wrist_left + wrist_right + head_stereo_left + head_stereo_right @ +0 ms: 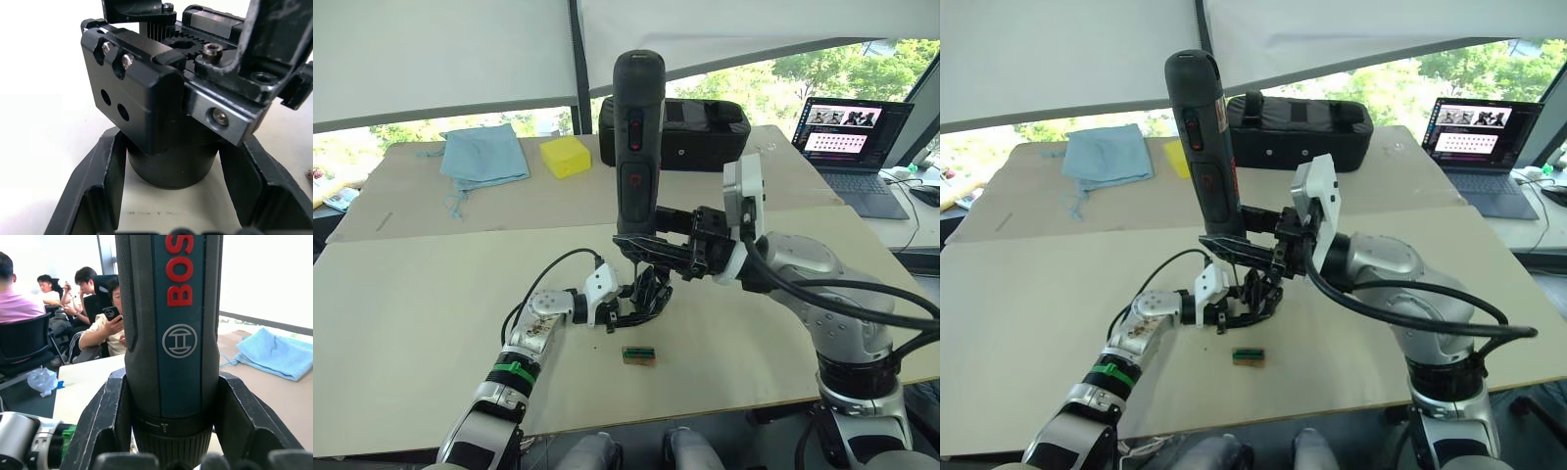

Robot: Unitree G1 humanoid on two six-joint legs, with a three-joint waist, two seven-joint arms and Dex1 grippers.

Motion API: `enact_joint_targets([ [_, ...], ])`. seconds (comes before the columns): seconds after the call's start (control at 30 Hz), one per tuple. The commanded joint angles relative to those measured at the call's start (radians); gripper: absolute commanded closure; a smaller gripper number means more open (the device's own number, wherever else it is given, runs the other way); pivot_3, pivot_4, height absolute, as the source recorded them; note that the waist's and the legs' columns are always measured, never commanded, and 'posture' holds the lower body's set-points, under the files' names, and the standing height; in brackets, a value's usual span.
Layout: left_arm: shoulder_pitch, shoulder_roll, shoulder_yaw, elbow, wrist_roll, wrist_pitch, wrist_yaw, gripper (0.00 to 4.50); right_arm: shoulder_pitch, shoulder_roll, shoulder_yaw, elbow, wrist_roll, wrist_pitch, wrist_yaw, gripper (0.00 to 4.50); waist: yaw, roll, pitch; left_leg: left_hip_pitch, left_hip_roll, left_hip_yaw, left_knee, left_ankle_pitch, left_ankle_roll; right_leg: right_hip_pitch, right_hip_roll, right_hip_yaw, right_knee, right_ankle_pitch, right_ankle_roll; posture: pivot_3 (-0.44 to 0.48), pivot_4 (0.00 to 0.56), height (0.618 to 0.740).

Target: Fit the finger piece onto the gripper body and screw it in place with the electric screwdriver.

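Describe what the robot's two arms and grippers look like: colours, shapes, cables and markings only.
The right arm is thick, rounded silver-grey metal with black cables looped along it and a white case at the wrist. The left arm is slimmer, silver with black sections, a green band and a thin black cable. The right gripper and left gripper each have two black, angular, tapering fingers.

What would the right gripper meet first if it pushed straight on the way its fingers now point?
The right gripper, clamped on the upright electric screwdriver, points towards the robot's left. Beyond the tool table shows, with the left arm and the blue cloth off to the sides and people seated farther back, so the way looks free, though depth is uncertain.
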Motion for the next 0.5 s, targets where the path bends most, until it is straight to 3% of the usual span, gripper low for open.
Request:
enact_joint_targets([
  [0.03,0.016,0.001,-0.011,-0.008,0.004,0.014,0.016,2.22,-0.056,0.011,-0.021,0.016,-0.007,-0.024,0.0,2.58,0.001,0.0,0.0,0.0,0.0,0.0,0.0,0.0,0.0,0.0,0.0,0.0,0.0,0.0,0.0,0.0,0.15,0.74],
  [0.5,0.017,-0.012,-0.018,-0.002,0.008,0.014,0.048,2.22,-0.101,0.047,0.018,0.048,-0.046,-0.018,-0.002,2.58,0.006,0.0,0.0,0.0,0.0,0.0,0.0,0.0,0.0,0.0,0.0,0.0,0.001,0.0,0.0,0.0,0.15,0.74],
])
